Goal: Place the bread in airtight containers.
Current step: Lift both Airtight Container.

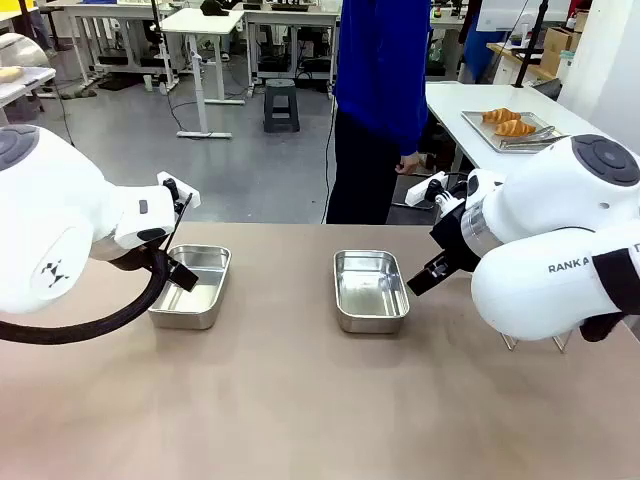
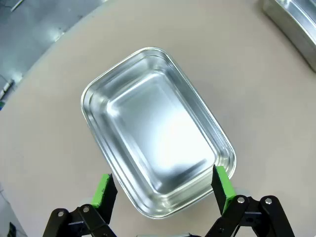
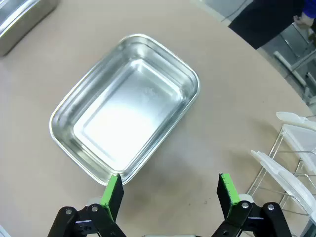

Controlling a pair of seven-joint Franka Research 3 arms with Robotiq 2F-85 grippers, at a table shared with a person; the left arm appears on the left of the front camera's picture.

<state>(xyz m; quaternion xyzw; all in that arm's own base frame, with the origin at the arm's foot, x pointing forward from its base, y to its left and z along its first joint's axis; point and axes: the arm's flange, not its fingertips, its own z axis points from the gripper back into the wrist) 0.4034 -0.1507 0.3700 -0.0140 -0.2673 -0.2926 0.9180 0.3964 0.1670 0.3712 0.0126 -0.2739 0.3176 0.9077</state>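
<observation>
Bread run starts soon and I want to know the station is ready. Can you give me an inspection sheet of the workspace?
Surface: brown table, no spills seen.
Job's things: left pan and middle pan both empty, lids off; croissants on a tray on a far white table.
Clutter: wire rack with clear lids, right side.
Grippers: left gripper open over left pan; right gripper open near middle pan.
Cables: black hose looping off left arm.
Surroundings: person standing across the table.
</observation>
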